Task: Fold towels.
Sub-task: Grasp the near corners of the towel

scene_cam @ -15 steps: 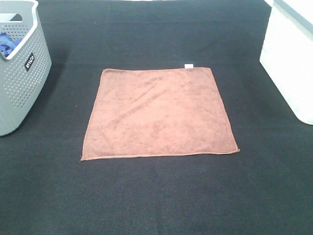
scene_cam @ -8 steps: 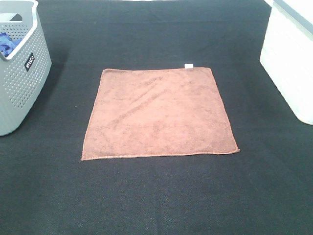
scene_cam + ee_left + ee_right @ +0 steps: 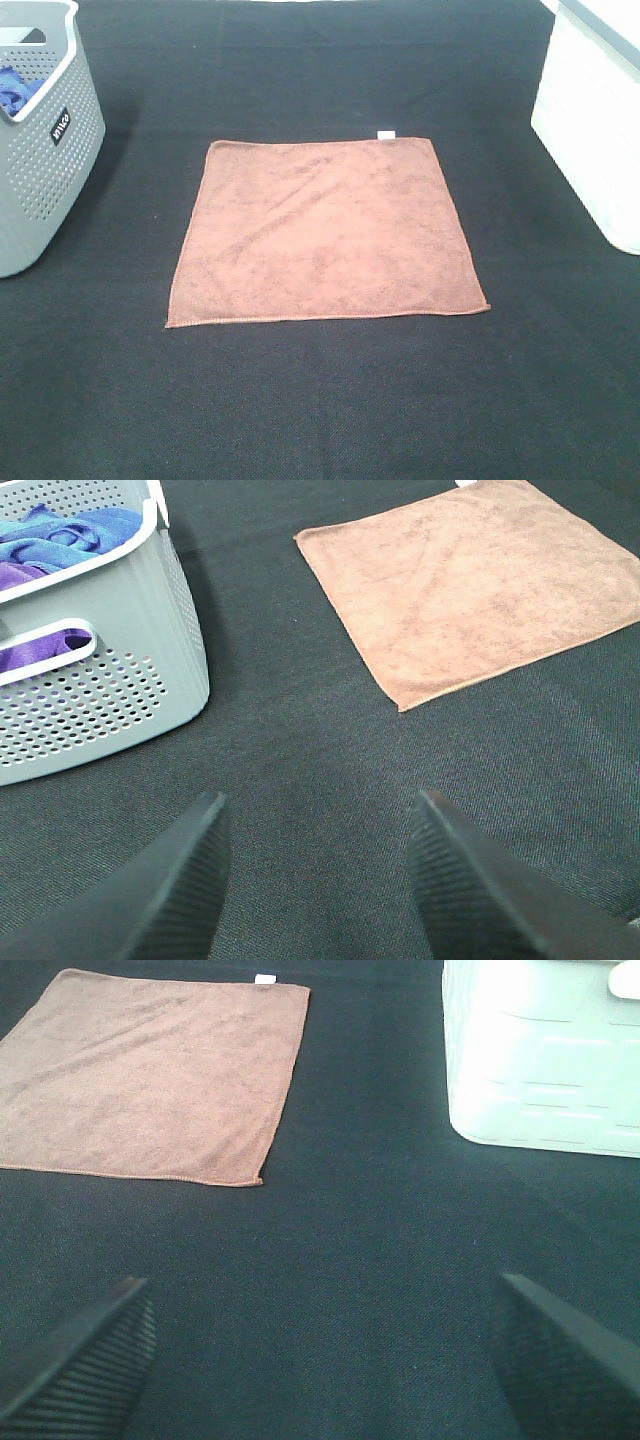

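Note:
A rust-brown towel [image 3: 322, 232] lies flat and fully spread in the middle of the black table, its small white tag [image 3: 386, 134] at the far edge. It shows too in the left wrist view as the towel [image 3: 470, 580] and in the right wrist view as the towel [image 3: 150, 1075]. Neither arm appears in the exterior high view. My left gripper [image 3: 315, 865] hovers open over bare black table, short of the towel's near left corner. My right gripper [image 3: 320, 1345] stands wide open over bare table, short of the towel's near right corner. Both hold nothing.
A grey perforated basket [image 3: 45, 170] stands at the left edge with blue and purple cloths [image 3: 60, 540] inside. A white bin [image 3: 595, 120] stands at the right edge. Black cloth [image 3: 320, 400] covers the table around the towel.

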{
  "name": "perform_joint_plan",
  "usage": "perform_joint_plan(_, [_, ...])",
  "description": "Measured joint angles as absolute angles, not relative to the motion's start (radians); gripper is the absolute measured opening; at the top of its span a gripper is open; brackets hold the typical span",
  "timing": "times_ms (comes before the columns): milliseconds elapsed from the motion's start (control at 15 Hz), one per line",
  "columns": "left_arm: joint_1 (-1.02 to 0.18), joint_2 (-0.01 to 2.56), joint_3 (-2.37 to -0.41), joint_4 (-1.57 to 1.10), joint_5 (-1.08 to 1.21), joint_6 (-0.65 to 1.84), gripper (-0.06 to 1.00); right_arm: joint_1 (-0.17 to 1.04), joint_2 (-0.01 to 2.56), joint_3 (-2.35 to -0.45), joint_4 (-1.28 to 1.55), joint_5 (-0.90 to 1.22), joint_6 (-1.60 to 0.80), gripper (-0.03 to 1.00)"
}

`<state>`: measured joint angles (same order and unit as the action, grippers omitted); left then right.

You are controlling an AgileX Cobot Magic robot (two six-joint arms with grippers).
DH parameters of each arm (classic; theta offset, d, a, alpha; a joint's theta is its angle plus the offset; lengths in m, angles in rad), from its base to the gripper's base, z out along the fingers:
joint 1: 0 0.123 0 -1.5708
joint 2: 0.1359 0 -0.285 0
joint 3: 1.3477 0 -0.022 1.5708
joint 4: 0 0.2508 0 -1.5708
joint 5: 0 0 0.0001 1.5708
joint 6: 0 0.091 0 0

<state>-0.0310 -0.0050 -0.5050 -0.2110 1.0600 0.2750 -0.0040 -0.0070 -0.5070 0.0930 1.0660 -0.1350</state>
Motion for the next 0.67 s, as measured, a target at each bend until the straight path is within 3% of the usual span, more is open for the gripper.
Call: perform_joint_plan(667, [-0.031,-0.005,-0.505,-0.211,1.060,0.275,0.53,-0.004,-0.007,-0.507,0.093,1.066,-0.135,0.85])
